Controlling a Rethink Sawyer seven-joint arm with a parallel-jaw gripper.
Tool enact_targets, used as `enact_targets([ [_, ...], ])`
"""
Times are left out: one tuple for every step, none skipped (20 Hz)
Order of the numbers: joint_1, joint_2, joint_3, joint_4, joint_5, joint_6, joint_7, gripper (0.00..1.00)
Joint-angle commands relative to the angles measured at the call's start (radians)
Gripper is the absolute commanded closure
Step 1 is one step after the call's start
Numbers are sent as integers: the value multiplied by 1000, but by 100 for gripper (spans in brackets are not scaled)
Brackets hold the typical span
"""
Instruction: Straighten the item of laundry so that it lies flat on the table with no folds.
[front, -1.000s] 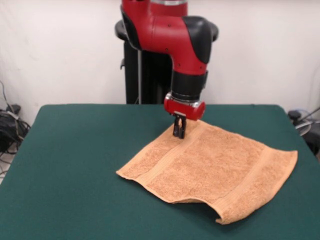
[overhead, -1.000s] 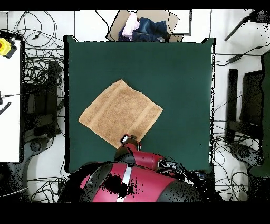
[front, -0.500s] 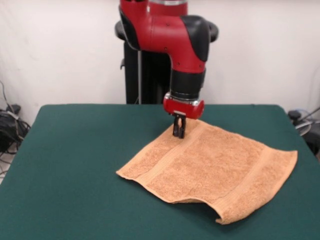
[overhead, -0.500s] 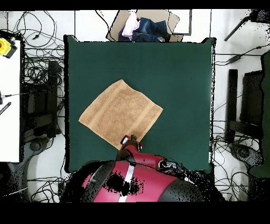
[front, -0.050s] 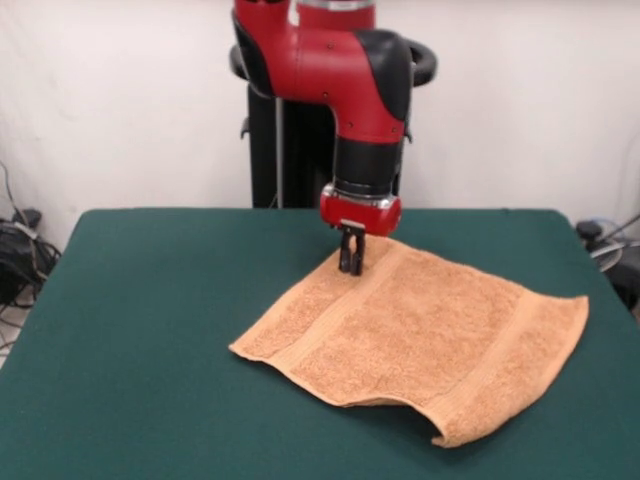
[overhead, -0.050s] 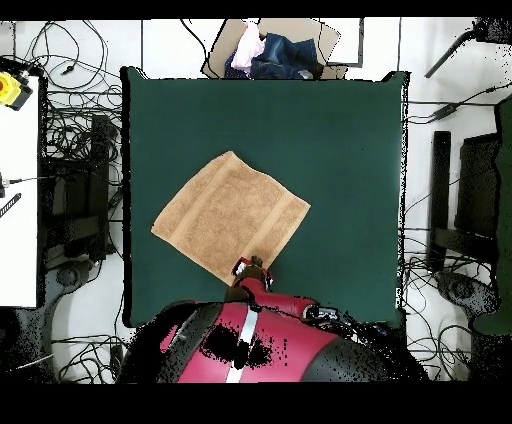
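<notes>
The item of laundry (front, -0.050s: 420, 340), an orange-tan towel, lies spread as a diamond on the green table (front, -0.050s: 150, 300), right of centre. Its near edge bulges up off the table in a low curl. My gripper (front, -0.050s: 350, 268) stands upright at the towel's far corner, its fingers shut on the cloth there. Seen from overhead, the towel (overhead, -0.050s: 232, 215) sits in the table's (overhead, -0.050s: 330, 140) lower left part, and the gripper (overhead, -0.050s: 250, 264) is at the towel's bottom corner, with the red arm covering what lies below it.
A cardboard box of clothes (overhead, -0.050s: 270, 50) stands past the table's top edge in the overhead view. Cables (overhead, -0.050s: 70, 130) cover the floor on both sides. A white bench with a yellow object (overhead, -0.050s: 12, 90) is at the left.
The gripper has shifted slightly left in the front view, and the towel has slid a little the same way with it. The towel's shape is about the same.
</notes>
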Motion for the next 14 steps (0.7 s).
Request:
enact_targets([
  [-64,120,-122,-159,6,55,23,100],
  [-67,118,-128,-159,0,56,21,100],
  [-68,117,-133,-155,-5,56,20,100],
  [-70,111,-138,-153,-12,60,19,100],
  [-72,106,-144,-148,-19,61,18,100],
  [-75,99,-148,-146,-27,66,17,100],
  [-81,91,-150,-142,-38,71,14,100],
  [-86,84,-151,-140,-48,77,12,100],
  [-98,72,-149,-143,-60,92,6,100],
  [-105,64,-148,-141,-71,99,3,100],
  [-114,57,-149,-138,-85,103,1,100],
  [-120,50,-151,-136,-95,108,-1,100],
  [-128,43,-152,-135,-105,114,-3,100],
  [-132,38,-155,-134,-114,118,-4,100],
])
